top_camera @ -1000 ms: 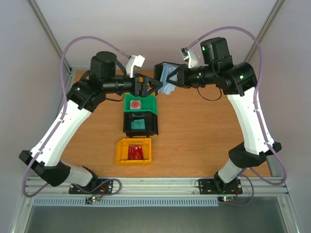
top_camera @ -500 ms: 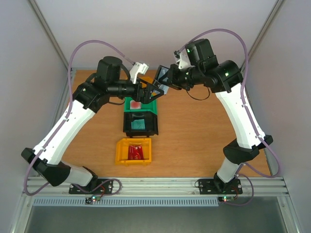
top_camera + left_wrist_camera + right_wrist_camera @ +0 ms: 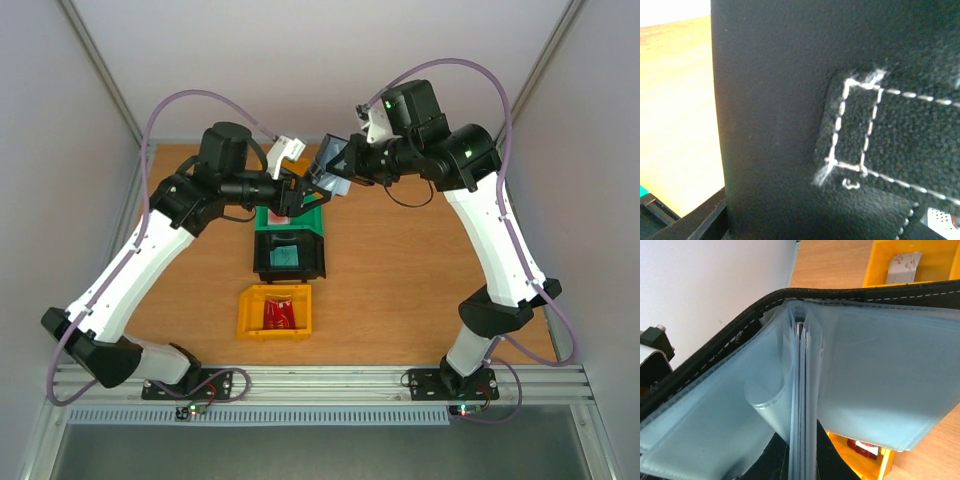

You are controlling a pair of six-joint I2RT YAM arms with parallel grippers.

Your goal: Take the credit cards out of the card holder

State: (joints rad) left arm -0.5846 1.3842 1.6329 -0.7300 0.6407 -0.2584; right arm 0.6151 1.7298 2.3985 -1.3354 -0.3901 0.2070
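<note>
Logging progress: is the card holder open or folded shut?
Open: the right wrist view shows the card holder spread wide, its clear pockets fanned apart.

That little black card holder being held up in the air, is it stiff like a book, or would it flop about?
Probably floppy: the card holder hangs splayed open, and its clear sleeves fan and curl loosely. The stitched black cover looks grained, so it is likely grippy rather than slippery. It seems thin and light for its size.
</note>
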